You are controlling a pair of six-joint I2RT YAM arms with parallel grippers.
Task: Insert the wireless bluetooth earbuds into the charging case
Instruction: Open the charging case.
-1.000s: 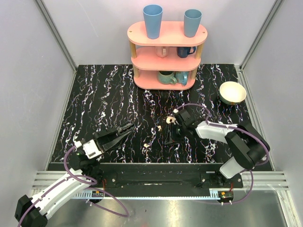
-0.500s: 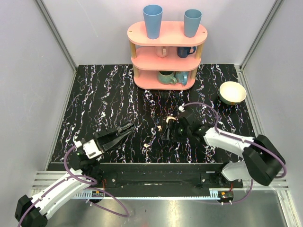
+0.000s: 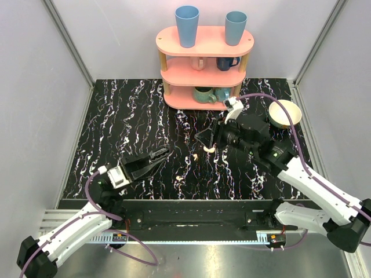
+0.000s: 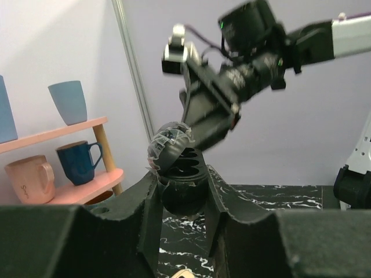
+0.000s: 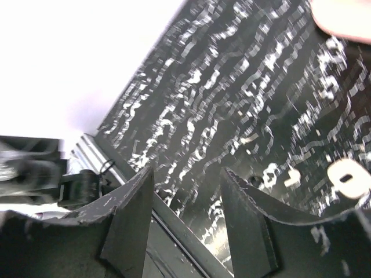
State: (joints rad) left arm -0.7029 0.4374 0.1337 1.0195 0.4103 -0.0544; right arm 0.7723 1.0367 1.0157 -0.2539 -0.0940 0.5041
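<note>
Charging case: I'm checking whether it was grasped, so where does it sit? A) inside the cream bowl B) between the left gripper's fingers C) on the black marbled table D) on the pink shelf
B: the left wrist view shows the charging case held between the left gripper's fingers, and the right gripper has an empty gap between its fingers.

The left fingers (image 4: 149,214) stand apart; beyond them the right arm (image 4: 255,58) hangs above the desk (image 4: 272,194), a shelf (image 4: 64,128) with mugs (image 4: 78,163) at left
</note>
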